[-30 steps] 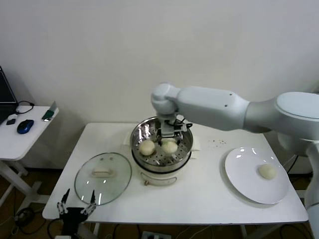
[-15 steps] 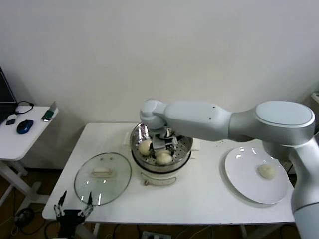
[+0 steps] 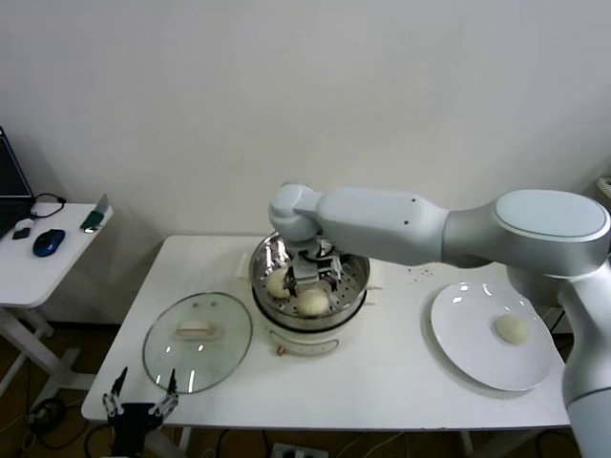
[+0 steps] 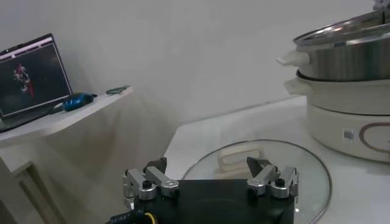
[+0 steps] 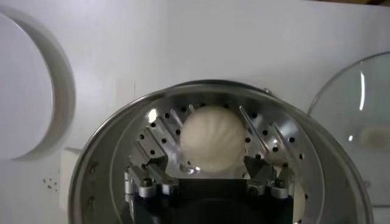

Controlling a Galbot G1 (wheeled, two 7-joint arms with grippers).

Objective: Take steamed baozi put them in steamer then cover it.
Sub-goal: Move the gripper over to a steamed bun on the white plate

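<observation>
Loading step. Right hand (image 3: 307, 277) sits spread wide inside the steamer (image 3: 355, 286), a baozi (image 5: 213, 145) lying free between its fingers. One bun (image 3: 512, 329) waits on the plate (image 3: 458, 334); cover (image 3: 198, 341) on tabletop. Left hand (image 3: 140, 401) idles wide, low. Next: lift clear, fetch plate bun.

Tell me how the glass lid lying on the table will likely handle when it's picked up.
The cover looks rigid and probably fragile, being clear glass in a metal rim. It lies flat, so the raised cream handle is likely the only good grip. Held there it probably hangs level; the smooth handle may slip in the left gripper.
</observation>
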